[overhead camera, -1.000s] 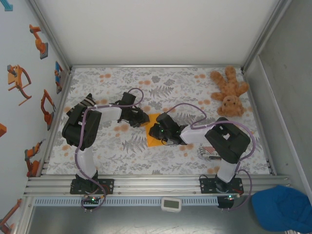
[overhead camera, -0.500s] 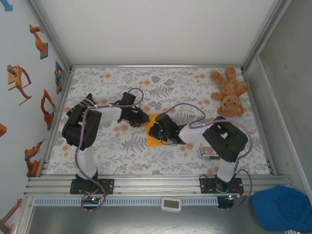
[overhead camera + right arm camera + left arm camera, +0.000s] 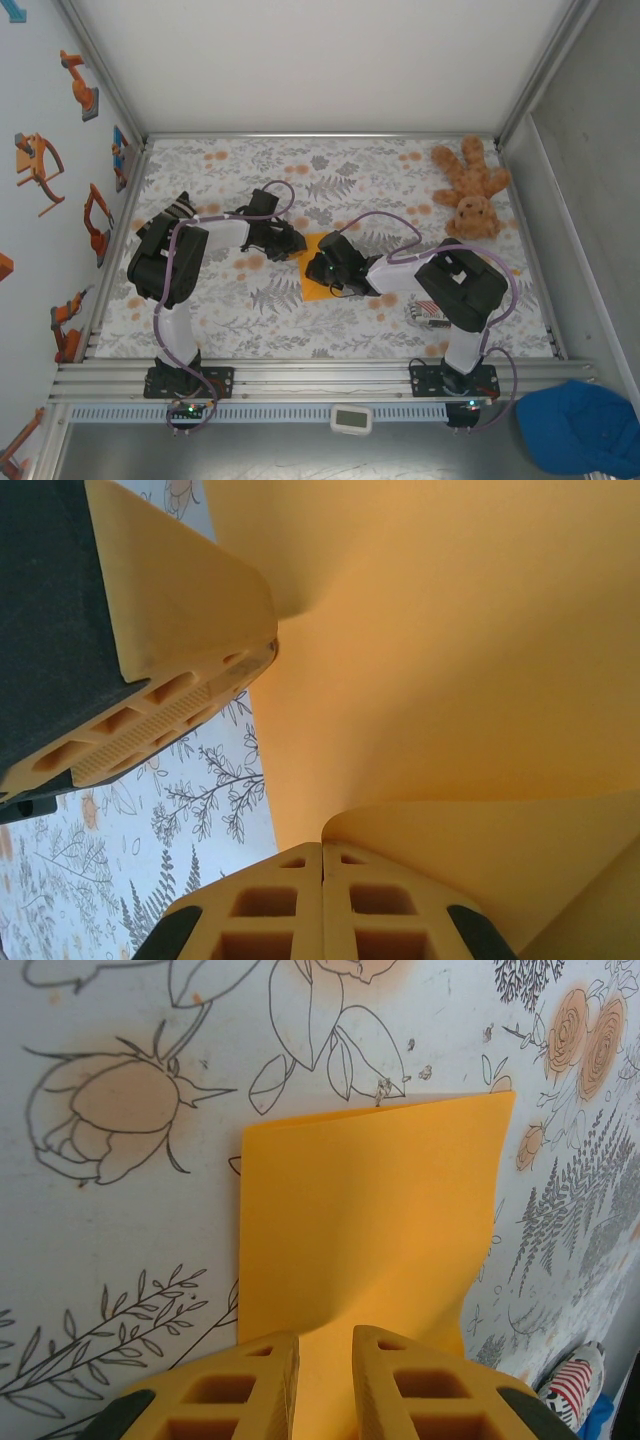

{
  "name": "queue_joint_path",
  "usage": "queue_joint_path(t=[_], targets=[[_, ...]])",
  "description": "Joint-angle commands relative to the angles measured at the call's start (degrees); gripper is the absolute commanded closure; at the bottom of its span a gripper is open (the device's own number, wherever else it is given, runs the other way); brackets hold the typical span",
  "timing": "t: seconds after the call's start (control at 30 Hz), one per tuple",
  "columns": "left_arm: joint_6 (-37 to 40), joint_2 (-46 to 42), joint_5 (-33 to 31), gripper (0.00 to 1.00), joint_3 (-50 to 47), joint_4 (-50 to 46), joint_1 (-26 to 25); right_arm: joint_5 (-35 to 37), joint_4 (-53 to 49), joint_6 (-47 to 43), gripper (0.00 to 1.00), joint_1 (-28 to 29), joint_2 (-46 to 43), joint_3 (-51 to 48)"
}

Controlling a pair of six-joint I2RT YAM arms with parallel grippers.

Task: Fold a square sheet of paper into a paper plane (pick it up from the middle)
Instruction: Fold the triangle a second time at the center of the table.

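The square sheet of paper (image 3: 315, 287) lies bright orange on the flowered table, with both grippers meeting over it. In the left wrist view the paper (image 3: 370, 1210) stretches away flat from my left gripper (image 3: 325, 1338). Its jaws stand a narrow gap apart, tips down on the sheet. My right gripper (image 3: 322, 848) is shut on the paper's near edge, and a flap (image 3: 480, 850) curls up from its tips. From above, the left gripper (image 3: 297, 243) is at the sheet's upper left corner and the right gripper (image 3: 318, 268) over its middle. The left gripper's finger (image 3: 200, 675) presses the paper (image 3: 450, 660).
A brown plush teddy (image 3: 470, 190) lies at the back right corner. A red-and-white striped packet (image 3: 432, 315) sits under the right arm's elbow, its corner seen as the packet (image 3: 578, 1388). A blue cap (image 3: 580, 425) rests off the table at the front right.
The right arm's elbow has shifted slightly to the left. Both grippers and the paper stay where they were.
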Motion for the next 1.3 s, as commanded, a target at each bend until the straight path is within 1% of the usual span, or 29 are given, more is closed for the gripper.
queue_joint_path(t=[0.0,0.93,1.27], targets=[[1.2,2.0,-2.8,0.78,-1.7,-4.9,-0.1,2.6,-0.5,-0.3,1.0,0.2,0.7,1.2],[1.3,2.0,-2.6,0.78,-1.9,-4.9,-0.2,0.8,-0.3,-0.7,1.0,0.3,2.2,2.1],[1.3,2.1,-2.6,0.78,-1.9,-5.0,-0.1,1.1,-2.7,-1.4,1.0,0.3,1.5,2.5]])
